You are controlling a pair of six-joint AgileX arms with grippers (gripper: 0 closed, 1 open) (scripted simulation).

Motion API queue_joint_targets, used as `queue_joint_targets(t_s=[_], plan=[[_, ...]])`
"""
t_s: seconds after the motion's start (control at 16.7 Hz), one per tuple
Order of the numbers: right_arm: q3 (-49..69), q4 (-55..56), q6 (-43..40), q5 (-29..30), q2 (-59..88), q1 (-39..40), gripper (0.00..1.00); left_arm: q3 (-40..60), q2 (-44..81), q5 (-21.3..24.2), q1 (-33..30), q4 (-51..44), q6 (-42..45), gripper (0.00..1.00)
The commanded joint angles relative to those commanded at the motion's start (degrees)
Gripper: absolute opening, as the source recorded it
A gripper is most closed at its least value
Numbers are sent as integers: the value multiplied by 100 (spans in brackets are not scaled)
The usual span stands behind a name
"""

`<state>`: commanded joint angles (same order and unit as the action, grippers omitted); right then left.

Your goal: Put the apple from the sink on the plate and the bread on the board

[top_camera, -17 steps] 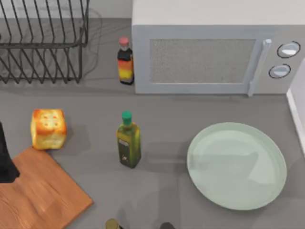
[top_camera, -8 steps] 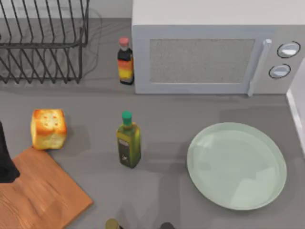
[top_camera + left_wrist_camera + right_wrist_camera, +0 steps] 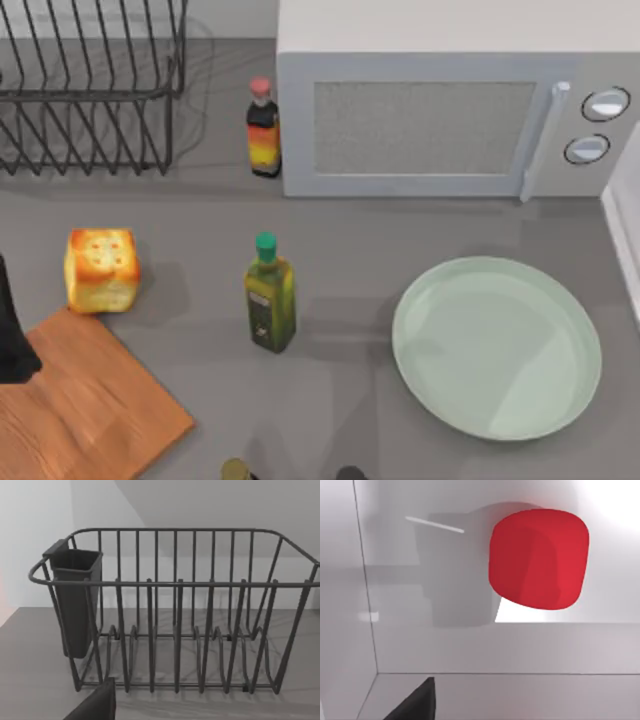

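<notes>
While apple lies in sink, hand states unclear; bottle labels unreadable.

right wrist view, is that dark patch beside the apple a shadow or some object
Right wrist view: a soft grey shadow on the pale sink wall beside the apple, with a bright glare at the upper corner. Top view: fainter shadows lie across the plate.

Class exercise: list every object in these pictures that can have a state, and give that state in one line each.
apple: lying in the white sink, not gripped.
plate: flat on the table, bare.
bread: on the table, at the board's corner.
board: flat, nothing resting fully on it.
microwave: door closed.
oil bottle: upright, capped.
sauce bottle: upright, capped.
dish rack: holds no dishes.
</notes>
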<state>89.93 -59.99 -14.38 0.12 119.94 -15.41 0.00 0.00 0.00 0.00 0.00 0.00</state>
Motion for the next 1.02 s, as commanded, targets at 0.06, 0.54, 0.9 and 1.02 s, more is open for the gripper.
queue_joint_targets(t_s=[0.06, 0.54, 0.9, 1.02], plan=[[0, 0, 0, 0, 0, 0, 100, 0, 0, 0, 0, 0, 0, 100], [-280, 636, 8, 5, 468, 22, 100, 0, 0, 0, 0, 0, 0, 100], [-851, 2361, 21, 14, 1380, 10, 100, 0, 0, 0, 0, 0, 0, 100], [-1022, 2684, 27, 16, 1619, 8, 100, 0, 0, 0, 0, 0, 0, 100]])
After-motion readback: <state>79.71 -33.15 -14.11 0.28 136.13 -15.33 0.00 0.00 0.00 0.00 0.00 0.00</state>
